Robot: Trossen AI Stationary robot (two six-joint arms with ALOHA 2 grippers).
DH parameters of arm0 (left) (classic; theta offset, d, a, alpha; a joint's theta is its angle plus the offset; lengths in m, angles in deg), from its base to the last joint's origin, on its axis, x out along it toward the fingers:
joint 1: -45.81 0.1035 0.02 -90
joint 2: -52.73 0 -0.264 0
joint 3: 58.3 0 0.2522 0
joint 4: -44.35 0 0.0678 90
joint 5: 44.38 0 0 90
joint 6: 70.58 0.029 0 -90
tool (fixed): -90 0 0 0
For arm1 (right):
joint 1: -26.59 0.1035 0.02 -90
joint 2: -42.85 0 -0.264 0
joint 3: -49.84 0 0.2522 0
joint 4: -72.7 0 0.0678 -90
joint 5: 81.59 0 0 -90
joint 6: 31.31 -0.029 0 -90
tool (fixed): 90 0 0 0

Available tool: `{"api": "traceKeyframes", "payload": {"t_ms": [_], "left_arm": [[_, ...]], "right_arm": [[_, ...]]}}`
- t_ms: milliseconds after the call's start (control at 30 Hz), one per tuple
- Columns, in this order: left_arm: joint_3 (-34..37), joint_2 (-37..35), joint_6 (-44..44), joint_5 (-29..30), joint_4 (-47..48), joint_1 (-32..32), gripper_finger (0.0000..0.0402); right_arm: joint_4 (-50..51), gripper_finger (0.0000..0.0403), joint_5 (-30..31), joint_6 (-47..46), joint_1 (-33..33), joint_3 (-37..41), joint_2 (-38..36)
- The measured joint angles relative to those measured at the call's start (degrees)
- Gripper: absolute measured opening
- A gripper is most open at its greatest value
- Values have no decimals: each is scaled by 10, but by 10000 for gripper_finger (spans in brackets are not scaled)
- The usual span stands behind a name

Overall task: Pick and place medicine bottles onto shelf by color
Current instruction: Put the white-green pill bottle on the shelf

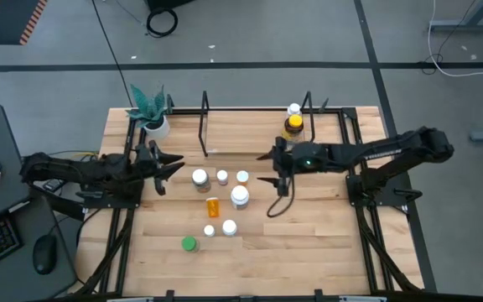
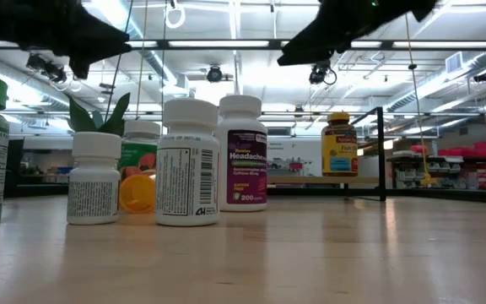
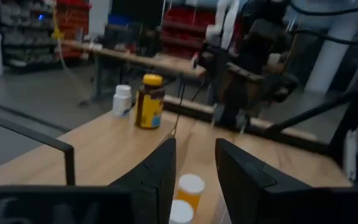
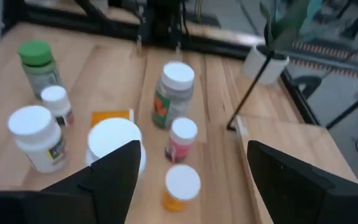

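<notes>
Only from the wrist, both fingers [image 1: 268, 169] flank bottles [image 1: 240, 196].

1. We look past our left pincer [image 3: 194, 180]; its two dark fingers [image 3: 157, 177] stand apart with a narrow gap between them.
2. In that gap we see two white-capped bottles, one with an orange body [image 3: 189, 190], the other [image 3: 180, 213] showing only its cap.
3. Farther across the wooden surface [image 3: 104, 149] stands an amber bottle with a yellow lid [image 3: 150, 101], with a small white bottle [image 3: 122, 99] just beside it.
4. A thin black rod of the shelf [image 3: 36, 135] crosses the near side of the surface.
5. The right arm [image 3: 253, 62] hangs above the far part of the surface; we cannot read its pincer's state.
6. Red storage racks [image 3: 191, 28] fill the room behind.
</notes>
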Motion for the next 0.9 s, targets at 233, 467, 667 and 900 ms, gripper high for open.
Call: {"api": "traceKeyframes", "payload": {"t_ms": [233,467,667,900], "left_arm": [[-95,101,-24,-6,132,12,106],[-180,213,-36,-6,272,20,167],[-266,299,-36,-57,392,20,239],[-352,396,-33,-100,495,36,275]], "right_arm": [[-145,299,25,17,19,98,-13],[-148,299,40,29,12,108,-13],[-129,299,19,28,14,108,-12],[-131,299,0,23,15,108,-11]]}}
